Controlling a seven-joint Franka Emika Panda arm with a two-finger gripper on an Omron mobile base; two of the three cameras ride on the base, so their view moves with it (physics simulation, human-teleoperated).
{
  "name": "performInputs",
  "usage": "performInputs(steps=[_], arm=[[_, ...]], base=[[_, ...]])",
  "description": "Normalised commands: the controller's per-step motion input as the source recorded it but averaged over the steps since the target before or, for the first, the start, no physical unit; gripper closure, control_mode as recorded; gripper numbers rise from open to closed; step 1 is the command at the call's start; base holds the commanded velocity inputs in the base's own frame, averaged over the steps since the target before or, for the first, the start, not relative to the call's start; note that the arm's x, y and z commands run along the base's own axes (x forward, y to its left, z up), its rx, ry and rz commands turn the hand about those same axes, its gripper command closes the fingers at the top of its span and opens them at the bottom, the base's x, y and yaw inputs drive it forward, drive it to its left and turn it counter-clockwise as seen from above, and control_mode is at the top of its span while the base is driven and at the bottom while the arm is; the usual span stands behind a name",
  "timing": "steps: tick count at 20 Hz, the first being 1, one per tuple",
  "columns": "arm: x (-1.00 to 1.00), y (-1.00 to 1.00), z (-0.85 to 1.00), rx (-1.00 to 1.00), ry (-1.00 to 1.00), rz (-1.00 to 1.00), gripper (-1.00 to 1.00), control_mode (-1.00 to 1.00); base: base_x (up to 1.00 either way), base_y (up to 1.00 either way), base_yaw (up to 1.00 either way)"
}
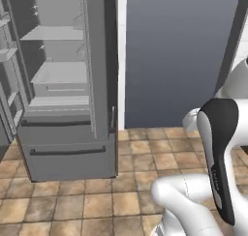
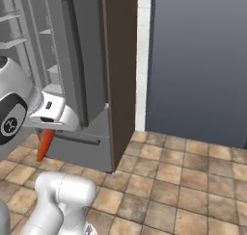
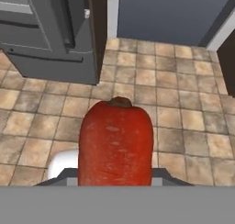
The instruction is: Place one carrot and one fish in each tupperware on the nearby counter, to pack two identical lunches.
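Note:
A red-orange carrot (image 2: 45,142) hangs point-down from my gripper (image 2: 47,129), which is shut on its upper end, high above the tiled floor. In the hand view the carrot (image 3: 115,145) stands thick and close in the lower middle, its small dark brown top pointing away from the camera, and it covers my fingertips. The floor lies far below it. The fish and both tupperware are out of view.
An open grey fridge (image 1: 63,85) with bare shelves and lower drawers stands at the left, its door edge (image 2: 82,60) close to my hand. A dark blue-grey wall panel (image 1: 174,56) fills the back right. Brown floor tiles (image 3: 174,94) spread in front.

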Motion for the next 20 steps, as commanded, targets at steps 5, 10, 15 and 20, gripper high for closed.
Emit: performInputs(steps=[5, 10, 15, 20], arm=[[0.0, 0.0, 0.0, 0.0, 0.0, 0.0, 1.0, 1.0], [0.0, 0.0, 0.0, 0.0, 0.0, 0.0, 1.0, 1.0], [0.0, 0.0, 0.0, 0.0, 0.0, 0.0, 1.0, 1.0], [0.0, 0.0, 0.0, 0.0, 0.0, 0.0, 1.0, 1.0]], base=[[-0.01, -1.0, 0.09], [-0.02, -0.94, 0.52], [-0.13, -0.59, 0.74], [-0.41, -0.43, 0.83]])
